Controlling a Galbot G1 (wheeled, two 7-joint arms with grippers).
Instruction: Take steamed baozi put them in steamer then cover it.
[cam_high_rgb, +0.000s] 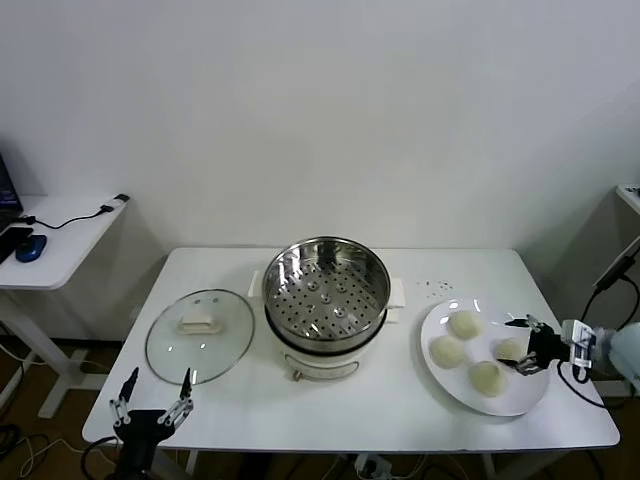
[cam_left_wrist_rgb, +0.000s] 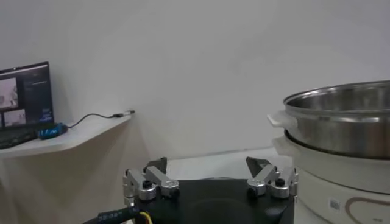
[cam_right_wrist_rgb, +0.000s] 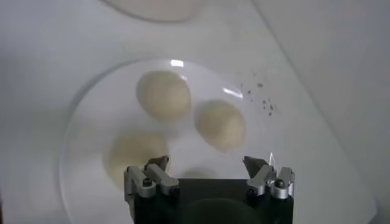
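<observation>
Closest to my head camera was my left gripper (cam_high_rgb: 152, 398), parked at the near left edge of the table (cam_high_rgb: 330, 410) with its jaws spread wide and nothing between them. It waited just in front of the cover (cam_high_rgb: 200, 334), and I judged that was a sensible spot: the glass lid lay flat on the table to the left of the steamer (cam_high_rgb: 326, 292), handle up, ready to be lifted once the buns were in.

Over on my right side, my right gripper (cam_high_rgb: 527, 346) was at work. It reached in from the right edge over the white plate (cam_high_rgb: 455, 377), jaws fully released, holding nothing. In my right wrist view the two fingertips (cam_right_wrist_rgb: 157, 165) stood wide apart over the plate, with three steamed baozi (cam_right_wrist_rgb: 163, 94) clear ahead of them and a fourth only partly showing close under the gripper body. From the head view that fourth bun sat right at my fingers, but I was on my way to the one at the back of the plate; whether I touched the fourth bun I could not tell.

All four buns were on the plate, none in the basket. The steamer stood open at the middle of the table, its perforated bottom bare, well apart from the plate. I kept the jaws wide because the buns were soft and rounded, and would need a gentle, straddling grip.
</observation>
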